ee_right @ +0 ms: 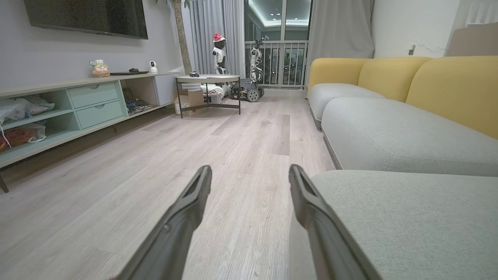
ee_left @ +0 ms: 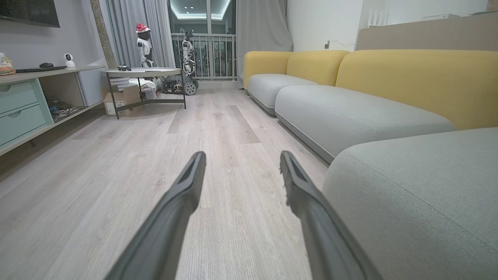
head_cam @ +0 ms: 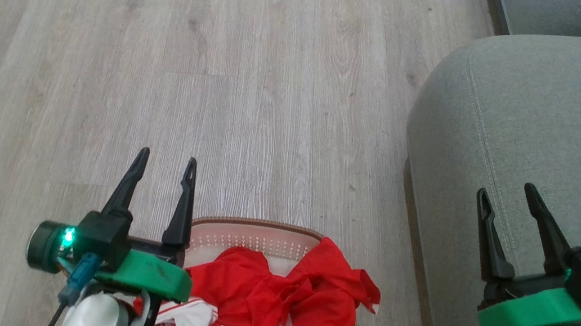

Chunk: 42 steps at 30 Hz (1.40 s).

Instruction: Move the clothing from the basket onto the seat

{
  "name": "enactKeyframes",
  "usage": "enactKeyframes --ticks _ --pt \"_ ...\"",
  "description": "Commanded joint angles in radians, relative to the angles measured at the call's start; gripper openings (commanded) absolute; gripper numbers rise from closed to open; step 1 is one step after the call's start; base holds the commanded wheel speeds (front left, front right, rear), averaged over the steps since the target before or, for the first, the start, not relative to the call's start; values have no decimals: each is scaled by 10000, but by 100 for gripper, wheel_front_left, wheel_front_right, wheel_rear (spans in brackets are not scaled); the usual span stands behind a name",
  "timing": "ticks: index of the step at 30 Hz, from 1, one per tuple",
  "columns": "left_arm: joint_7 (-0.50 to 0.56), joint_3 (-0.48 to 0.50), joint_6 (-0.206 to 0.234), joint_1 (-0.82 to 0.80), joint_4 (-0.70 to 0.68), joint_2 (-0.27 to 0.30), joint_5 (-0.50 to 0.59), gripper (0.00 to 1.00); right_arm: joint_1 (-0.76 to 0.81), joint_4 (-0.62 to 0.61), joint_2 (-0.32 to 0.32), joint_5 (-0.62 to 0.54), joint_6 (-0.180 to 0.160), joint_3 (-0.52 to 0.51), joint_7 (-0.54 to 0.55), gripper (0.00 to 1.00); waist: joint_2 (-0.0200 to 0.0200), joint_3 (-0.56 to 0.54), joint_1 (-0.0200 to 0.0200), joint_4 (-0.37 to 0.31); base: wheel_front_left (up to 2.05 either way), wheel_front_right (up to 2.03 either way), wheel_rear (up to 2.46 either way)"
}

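Black jaws, green mounts (head_cam: 149, 275), silver forearms (head_cam: 95, 320)

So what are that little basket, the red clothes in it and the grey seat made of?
The basket looks like pale moulded plastic: its wall is punched with rows of small holes, under a brown braided rim. The clothing seems thin, smooth synthetic sports fabric, crumpling in soft folds. The seat looks upholstered in matte woven grey cloth, with a stitched seam.
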Motion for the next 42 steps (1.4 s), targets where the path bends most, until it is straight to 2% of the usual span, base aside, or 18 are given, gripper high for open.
enactKeyframes --ticks 1,25,42 --pt "-95 312 50 -542 -383 110 65 100 -447 -380 -203 -50 -2 197 -103 100 0 0 0 -13 0 0 0" --pt "-95 21 235 -878 -60 110 -182 100 -469 -652 -260 97 -2 -178 -103 100 0 406 0 113 0 0 0" --pt "-95 -356 596 -1385 731 110 -516 100 -795 -978 -588 397 -2 -220 -103 100 0 1446 0 -183 0 0 0"
